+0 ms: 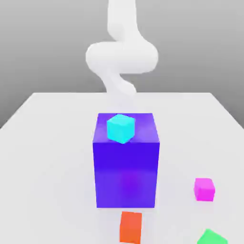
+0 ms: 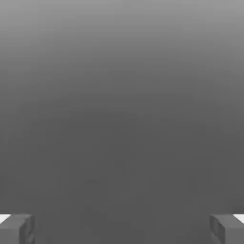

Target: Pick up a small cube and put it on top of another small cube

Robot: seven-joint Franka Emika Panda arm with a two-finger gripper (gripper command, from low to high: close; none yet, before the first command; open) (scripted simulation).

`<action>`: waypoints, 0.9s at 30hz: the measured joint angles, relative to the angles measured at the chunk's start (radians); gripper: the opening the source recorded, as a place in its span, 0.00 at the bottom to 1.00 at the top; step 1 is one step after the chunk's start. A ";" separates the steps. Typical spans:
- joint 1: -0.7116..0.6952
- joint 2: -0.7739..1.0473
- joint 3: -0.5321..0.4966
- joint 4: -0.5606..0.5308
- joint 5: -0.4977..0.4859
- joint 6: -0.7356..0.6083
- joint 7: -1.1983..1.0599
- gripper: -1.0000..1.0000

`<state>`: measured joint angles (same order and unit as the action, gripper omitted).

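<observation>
- One cyan small cube (image 1: 121, 128) on big blue-violet cube (image 1: 126, 174)
- Small magenta-pink cube (image 1: 204, 189) on pale flat table (image 1: 52, 167)
- Gripper (image 2: 122, 229) spread wide

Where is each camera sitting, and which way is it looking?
Exterior view: it sits off the arm, on a side I can't name, looking slightly down over the pale table and the big blue-violet cube at the white arm.
Hand view: it rides on the robot's hand, looking out past the open gripper, whose two fingers stand wide apart, at a plain grey expanse I can't identify.
Shared: both show parts of the same robot; I can't match anything else.
</observation>
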<state>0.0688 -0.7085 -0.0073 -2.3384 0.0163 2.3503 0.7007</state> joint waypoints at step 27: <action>0.500 0.984 0.059 -0.321 -0.088 0.585 -0.737 0.50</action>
<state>0.5691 0.2751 0.0519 -2.6598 -0.0717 2.9353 -0.0359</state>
